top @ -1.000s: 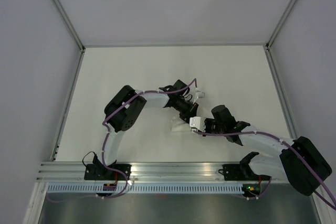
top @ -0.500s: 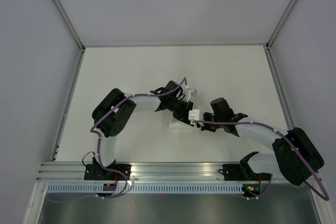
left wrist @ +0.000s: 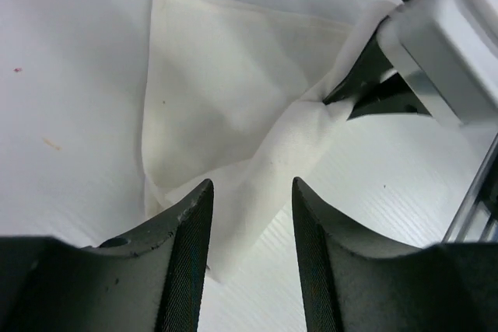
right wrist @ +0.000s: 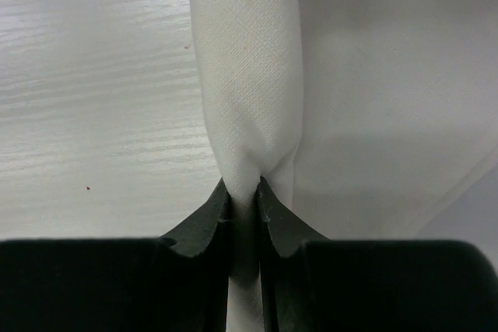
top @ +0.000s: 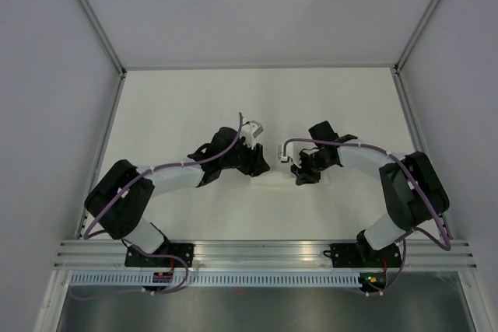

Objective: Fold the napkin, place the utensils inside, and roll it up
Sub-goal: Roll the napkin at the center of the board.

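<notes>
Near the centre of the overhead view, both arms reach inward over the white table (top: 179, 106), their wrists facing each other across a small gap. Between them lies the napkin (left wrist: 226, 91), folded to a roughly triangular shape with one corner toward the upper left of the left-wrist frame. Seen from above it is barely distinguishable from the table, so its outline there is uncertain. Right gripper (right wrist: 243, 188): clenched on a raised ridge of the napkin, the cloth pinched between the two dark fingertips and running up the middle of the right-wrist frame. The same pinch appears at the right of the left-wrist frame, where the cloth is drawn into a fold rising toward those tips. Left gripper (left wrist: 249, 192): released, its ribbed fingers (left wrist: 187, 254) standing apart above the lower edge of the napkin, cloth visible in the gap and neither pad visibly pressing on it.
</notes>
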Tool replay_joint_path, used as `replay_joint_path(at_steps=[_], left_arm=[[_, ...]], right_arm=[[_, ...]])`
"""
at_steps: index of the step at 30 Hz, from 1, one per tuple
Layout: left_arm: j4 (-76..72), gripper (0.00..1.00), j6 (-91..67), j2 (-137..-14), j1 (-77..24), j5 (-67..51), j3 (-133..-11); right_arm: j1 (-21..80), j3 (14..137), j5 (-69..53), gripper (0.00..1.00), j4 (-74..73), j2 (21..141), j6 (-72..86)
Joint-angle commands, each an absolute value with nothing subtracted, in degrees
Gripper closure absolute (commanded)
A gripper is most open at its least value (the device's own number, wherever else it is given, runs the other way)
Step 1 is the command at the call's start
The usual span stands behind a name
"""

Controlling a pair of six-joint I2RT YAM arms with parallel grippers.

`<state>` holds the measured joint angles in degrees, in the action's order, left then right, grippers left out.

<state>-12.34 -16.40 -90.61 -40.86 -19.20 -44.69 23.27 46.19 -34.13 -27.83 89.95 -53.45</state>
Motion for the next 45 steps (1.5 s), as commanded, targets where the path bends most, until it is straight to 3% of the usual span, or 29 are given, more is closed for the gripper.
replay_joint_path(at_steps=[1, 3, 10, 16, 29, 32, 34, 35, 38, 41, 43, 45], left_arm=[[-26.61, 0.5, -11.63, -84.14, -42.79, -10.74, -37.48], [-33.7, 0.45, -7.23, -81.92, -47.25, -2.34, -33.94], [-41.48, 0.39, 13.78, -85.24, -58.79, 9.31, -30.93], [-43.16, 0.33, 28.01, -95.34, -63.89, 9.76, -34.36], [-40.27, 0.31, 40.43, -107.22, -64.34, 10.2, -41.48], [-37.1, 0.36, 39.29, -108.28, -64.16, 9.06, -42.18], [-31.92, 0.46, 36.05, -108.54, -63.81, 7.48, -43.94], [-30.51, 0.61, 33.86, -108.72, -63.55, 6.25, -44.38], [-26.99, 0.79, 30.34, -108.98, -63.46, 3.97, -45.26], [-24.09, 0.89, 27.43, -109.33, -63.46, 1.6, -45.61], [-23.03, 0.92, 26.11, -109.42, -63.46, 0.36, -45.97], [-20.75, 0.96, 24.26, -109.6, -63.11, -2.63, -46.4]], right_arm=[[22.41, 49.21, -37.26, 0.9, -36.73, 97.36, -57.13], [21.8, 52.2, -37.88, 0.9, -39.1, 100.01, -58.09], [20.04, 59.23, -40.08, 0.9, -44.91, 110.38, -59.77], [18.63, 62.4, -39.73, 0.89, -47.37, 114.6, -60.12], [17.75, 63.89, -39.46, 0.89, -48.78, 116.37, -60.29], [17.49, 64.25, -39.64, 0.9, -49.13, 116.81, -60.29], [17.49, 64.25, -39.64, 0.9, -49.13, 116.89, -60.38], [17.4, 64.16, -39.73, 0.9, -49.04, 116.89, -60.38], [17.23, 64.16, -39.9, 0.9, -49.13, 116.63, -60.47], [17.05, 64.16, -40.08, 0.89, -49.48, 116.28, -60.47], [16.88, 63.9, -40.34, 0.84, -49.48, 115.75, -60.47], [16.79, 63.72, -40.69, 0.72, -49.66, 114.35, -60.38]])
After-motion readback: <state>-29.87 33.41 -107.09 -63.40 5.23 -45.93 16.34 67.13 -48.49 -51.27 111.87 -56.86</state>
